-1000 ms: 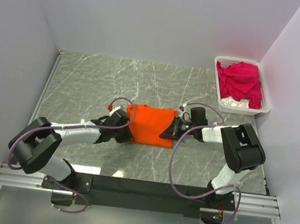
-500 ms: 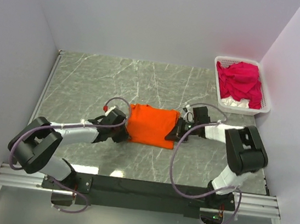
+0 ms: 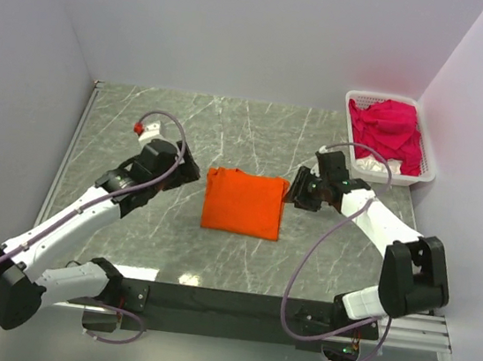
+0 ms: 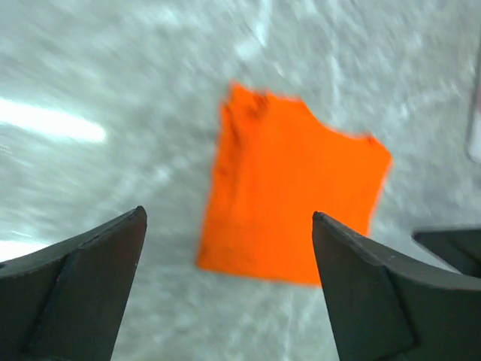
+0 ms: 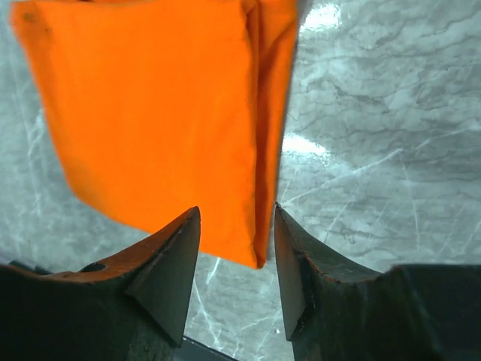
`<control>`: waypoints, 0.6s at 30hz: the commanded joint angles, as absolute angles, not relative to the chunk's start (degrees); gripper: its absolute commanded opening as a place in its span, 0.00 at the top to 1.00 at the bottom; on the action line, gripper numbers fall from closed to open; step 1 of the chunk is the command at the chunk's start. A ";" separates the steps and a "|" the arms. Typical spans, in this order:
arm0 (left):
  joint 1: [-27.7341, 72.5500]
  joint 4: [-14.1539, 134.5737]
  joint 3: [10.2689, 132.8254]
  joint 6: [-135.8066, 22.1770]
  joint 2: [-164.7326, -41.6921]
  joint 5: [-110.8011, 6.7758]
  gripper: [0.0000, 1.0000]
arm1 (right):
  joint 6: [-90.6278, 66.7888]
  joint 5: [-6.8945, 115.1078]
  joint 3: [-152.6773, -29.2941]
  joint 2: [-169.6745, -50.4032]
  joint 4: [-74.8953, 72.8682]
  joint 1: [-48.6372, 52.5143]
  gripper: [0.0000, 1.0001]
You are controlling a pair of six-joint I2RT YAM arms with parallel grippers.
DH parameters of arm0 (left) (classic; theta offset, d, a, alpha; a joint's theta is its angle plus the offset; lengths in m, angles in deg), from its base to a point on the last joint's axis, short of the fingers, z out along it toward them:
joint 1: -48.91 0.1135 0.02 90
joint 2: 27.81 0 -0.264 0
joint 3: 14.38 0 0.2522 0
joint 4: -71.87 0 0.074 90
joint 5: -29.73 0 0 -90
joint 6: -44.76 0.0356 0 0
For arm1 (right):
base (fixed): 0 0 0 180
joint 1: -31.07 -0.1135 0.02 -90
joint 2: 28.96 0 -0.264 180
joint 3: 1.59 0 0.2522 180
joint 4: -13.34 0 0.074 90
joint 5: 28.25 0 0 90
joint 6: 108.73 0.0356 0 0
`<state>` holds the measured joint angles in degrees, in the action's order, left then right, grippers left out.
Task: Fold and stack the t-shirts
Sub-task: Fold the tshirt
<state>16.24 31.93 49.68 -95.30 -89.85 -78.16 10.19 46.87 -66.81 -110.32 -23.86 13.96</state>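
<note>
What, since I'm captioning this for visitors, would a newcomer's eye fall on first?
The bright orange shirt, folded into a neat rectangle in the middle of the grey marble table. Next, the pile of pink shirts in the white basket at the far right corner. The left gripper and right gripper sit either side of the orange shirt, both open and empty.

— Where does the folded t-shirt (image 3: pixel 242 203) lie?
— Flat on the table (image 3: pixel 142 123), about the middle of the frame.
— And the arms?
— The left gripper (image 3: pixel 189 169) is just beside its left edge, the right gripper (image 3: pixel 298 191) just beside its upper right corner.
— Anything else?
— The basket (image 3: pixel 427 174) sits in the upper right of the frame, on the table's far right corner, well apart from the folded one, with the other t-shirts (image 3: pixel 386 128) heaped inside it.
</note>
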 commanded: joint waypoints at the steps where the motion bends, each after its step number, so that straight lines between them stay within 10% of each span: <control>1: 18.75 27.43 51.23 -85.41 -88.72 -87.41 0.01 | 11.59 52.25 -71.16 -114.19 -27.93 11.21 0.48; 18: 19.46 29.09 45.45 -79.34 -75.20 -95.25 0.03 | 10.62 56.30 -77.23 -130.03 -29.86 8.39 0.64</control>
<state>19.32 27.50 46.34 -82.12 -79.90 -93.14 12.01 54.13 -75.38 -128.64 -27.75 8.80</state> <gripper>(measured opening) 0.974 0.375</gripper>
